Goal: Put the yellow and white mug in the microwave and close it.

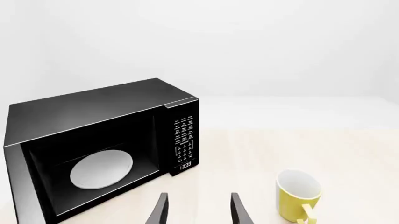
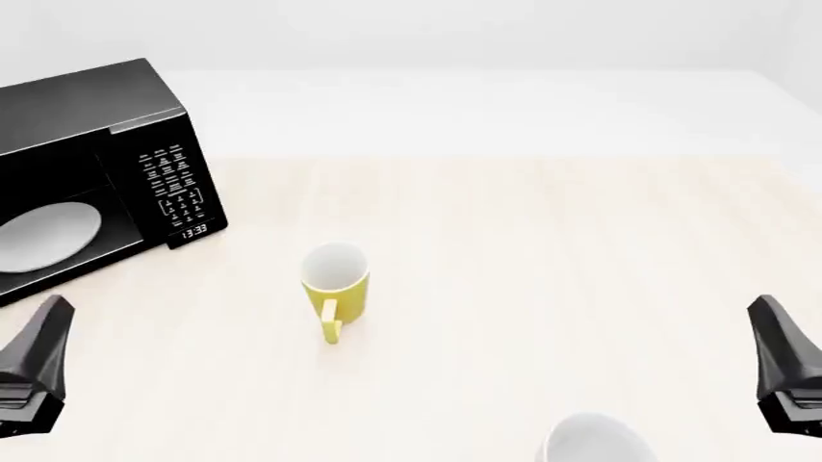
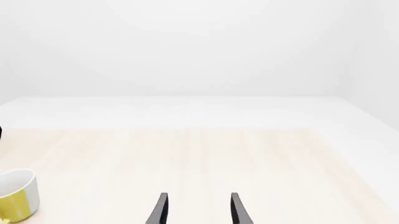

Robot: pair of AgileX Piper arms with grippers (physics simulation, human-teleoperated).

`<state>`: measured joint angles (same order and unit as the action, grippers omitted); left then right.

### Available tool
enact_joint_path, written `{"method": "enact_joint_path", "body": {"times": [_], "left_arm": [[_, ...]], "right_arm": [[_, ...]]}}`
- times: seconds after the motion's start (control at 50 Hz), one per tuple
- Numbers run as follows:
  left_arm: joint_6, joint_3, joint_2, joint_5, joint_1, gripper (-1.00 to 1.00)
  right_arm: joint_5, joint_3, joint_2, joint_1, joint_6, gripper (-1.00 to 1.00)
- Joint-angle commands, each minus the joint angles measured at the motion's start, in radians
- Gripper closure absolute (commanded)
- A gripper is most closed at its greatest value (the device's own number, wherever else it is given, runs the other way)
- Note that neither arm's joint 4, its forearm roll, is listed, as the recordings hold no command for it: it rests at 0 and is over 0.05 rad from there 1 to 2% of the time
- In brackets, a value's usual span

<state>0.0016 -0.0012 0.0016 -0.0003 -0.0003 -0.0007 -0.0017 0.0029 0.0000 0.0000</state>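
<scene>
The yellow and white mug point(image 2: 335, 284) stands upright on the table, left of the middle, with its handle toward the near edge. It also shows in the left wrist view as mug point(image 1: 298, 196) and at the edge of the right wrist view as mug point(image 3: 16, 196). The black microwave point(image 2: 90, 144) sits at the far left with its cavity open and a white plate point(image 2: 45, 236) inside. My left gripper point(image 2: 49, 318) hovers near the front left, open and empty, well short of the mug. My right gripper point(image 2: 768, 313) is at the front right, open and empty.
A plain white-grey mug point(image 2: 594, 438) stands at the near edge, right of centre, partly cut off. The microwave's button panel point(image 1: 184, 140) and clock face the arms. The light wooden table point(image 2: 540, 250) runs to a white strip at the back.
</scene>
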Motion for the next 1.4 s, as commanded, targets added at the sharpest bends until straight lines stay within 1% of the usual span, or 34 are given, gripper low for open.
{"method": "enact_joint_path", "body": {"times": [0.02, 0.22, 0.28, 0.32, 0.34, 0.44, 0.46, 0.54, 0.56, 0.6, 0.7, 1.0, 1.06, 1.18, 1.36, 1.4], "left_arm": [[0.004, -0.003, 0.002, 0.000, -0.003, -1.00], [0.009, -0.003, 0.004, -0.004, -0.003, -1.00], [0.028, -0.002, 0.011, -0.004, -0.005, -1.00], [0.027, -0.002, 0.007, 0.001, -0.008, -1.00], [0.049, -0.002, 0.012, 0.003, -0.018, -1.00], [0.033, -0.008, 0.004, 0.007, -0.018, -1.00], [0.032, -0.011, 0.001, 0.011, -0.024, -1.00], [0.031, -0.019, -0.001, 0.027, -0.052, -1.00], [0.028, -0.026, 0.002, 0.031, -0.058, -1.00], [0.032, -0.039, 0.000, 0.040, -0.094, -1.00], [0.042, -0.060, -0.001, 0.066, -0.136, -1.00], [0.034, -0.130, 0.000, 0.172, -0.256, -1.00], [0.029, -0.140, 0.005, 0.201, -0.275, -1.00], [0.011, -0.166, 0.030, 0.224, -0.304, -1.00], [-0.017, -0.174, 0.108, 0.212, -0.336, -1.00], [-0.013, -0.175, 0.108, 0.215, -0.339, -1.00]], "right_arm": [[-0.001, -0.003, 0.005, 0.000, 0.000, -1.00], [-0.001, -0.003, 0.005, 0.000, 0.000, -1.00], [-0.001, -0.003, 0.005, 0.000, 0.000, -1.00], [-0.001, -0.003, 0.005, 0.000, 0.000, -1.00], [-0.001, -0.003, 0.005, 0.000, 0.000, -1.00], [-0.001, -0.003, 0.003, 0.002, -0.001, -1.00], [-0.003, -0.002, 0.001, 0.005, -0.010, -1.00], [-0.006, -0.003, -0.001, 0.008, 0.004, -1.00], [-0.006, -0.003, -0.001, 0.009, -0.001, -1.00], [-0.006, -0.003, -0.001, 0.008, 0.001, -1.00], [-0.006, -0.003, -0.001, 0.008, 0.002, -1.00], [-0.006, -0.003, -0.001, 0.008, 0.002, -1.00], [-0.006, -0.003, -0.001, 0.008, 0.002, -1.00], [-0.006, -0.003, -0.001, 0.007, 0.002, -1.00], [-0.006, -0.003, -0.001, 0.007, 0.002, -1.00], [-0.006, -0.003, -0.001, 0.007, 0.002, -1.00]]}}
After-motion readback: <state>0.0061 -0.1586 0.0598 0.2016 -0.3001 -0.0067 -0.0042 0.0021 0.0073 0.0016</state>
